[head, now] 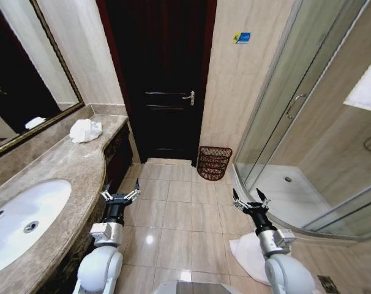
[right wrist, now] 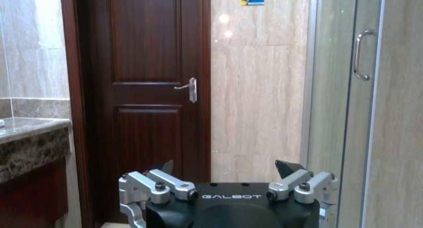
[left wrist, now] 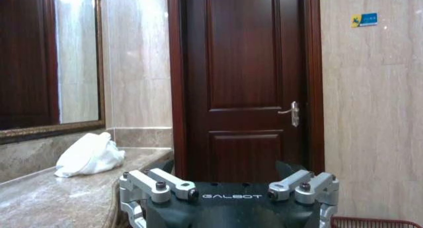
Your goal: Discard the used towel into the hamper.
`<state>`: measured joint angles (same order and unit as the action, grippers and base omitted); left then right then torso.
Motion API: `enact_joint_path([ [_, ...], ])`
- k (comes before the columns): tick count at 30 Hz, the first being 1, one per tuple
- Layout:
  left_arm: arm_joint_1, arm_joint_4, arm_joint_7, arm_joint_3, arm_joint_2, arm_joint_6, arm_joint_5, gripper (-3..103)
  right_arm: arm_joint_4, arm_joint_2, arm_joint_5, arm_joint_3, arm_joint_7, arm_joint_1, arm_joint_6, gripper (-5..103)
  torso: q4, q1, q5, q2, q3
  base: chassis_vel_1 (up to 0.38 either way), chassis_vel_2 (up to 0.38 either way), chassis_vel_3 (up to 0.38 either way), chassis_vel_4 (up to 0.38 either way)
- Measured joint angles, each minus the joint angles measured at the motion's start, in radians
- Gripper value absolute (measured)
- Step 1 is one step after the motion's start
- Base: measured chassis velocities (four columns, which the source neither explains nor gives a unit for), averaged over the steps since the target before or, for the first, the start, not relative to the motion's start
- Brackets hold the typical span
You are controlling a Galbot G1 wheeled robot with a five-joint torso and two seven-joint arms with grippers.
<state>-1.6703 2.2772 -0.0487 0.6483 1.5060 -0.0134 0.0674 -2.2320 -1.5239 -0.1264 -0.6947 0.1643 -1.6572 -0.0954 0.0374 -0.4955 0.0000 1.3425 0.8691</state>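
The used towel [head: 86, 130] is a crumpled white heap at the far end of the marble counter [head: 69, 177], below the mirror; the left wrist view also shows the towel [left wrist: 89, 155]. The hamper [head: 214, 162], a small dark reddish-brown wire basket, stands on the floor against the wall right of the door, and its rim [left wrist: 377, 222] shows in the left wrist view. My left gripper [head: 120, 197] [left wrist: 228, 167] is open and empty beside the counter front, well short of the towel. My right gripper [head: 250, 200] [right wrist: 228, 167] is open and empty over the floor tiles.
A white sink [head: 26, 220] is set in the near counter. A dark wooden door [head: 164, 79] is shut straight ahead. The glass shower enclosure [head: 296, 110] curves in on the right. A white mat [head: 247, 254] lies by my right arm. Tiled floor lies between the arms and the hamper.
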Motion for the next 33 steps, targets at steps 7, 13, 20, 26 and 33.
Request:
enact_joint_path([
  [7,0.008,-0.002,0.01,0.0,-0.009,0.0,0.0,100,0.003,-0.003,0.008,0.0,0.003,0.004,-0.003,100,0.0,0.0,0.0,0.0,0.0,0.0,0.0,0.0,0.0],
  [13,0.01,-0.002,0.013,-0.001,-0.01,-0.001,0.003,100,0.003,-0.006,0.013,0.0,0.004,0.004,-0.003,100,0.0,0.0,0.0,0.0,0.0,-0.029,0.04,0.034,-0.032],
  [20,0.01,-0.004,0.016,0.0,-0.014,0.005,0.035,100,0.005,-0.009,0.019,0.005,0.004,0.006,-0.002,100,0.0,0.0,0.0,0.0,0.0,-0.051,0.061,0.05,-0.047],
  [26,0.007,-0.002,0.019,0.005,-0.019,0.005,0.044,100,0.005,-0.01,0.021,0.006,0.004,0.003,-0.002,100,0.0,0.0,0.0,0.0,0.0,-0.052,0.045,0.056,-0.039],
  [33,0.006,-0.002,0.021,0.007,-0.021,0.007,0.044,100,0.005,-0.01,0.023,0.006,0.004,0.01,-0.003,100,0.0,0.0,0.0,0.0,0.0,-0.057,0.055,0.068,-0.06],
])
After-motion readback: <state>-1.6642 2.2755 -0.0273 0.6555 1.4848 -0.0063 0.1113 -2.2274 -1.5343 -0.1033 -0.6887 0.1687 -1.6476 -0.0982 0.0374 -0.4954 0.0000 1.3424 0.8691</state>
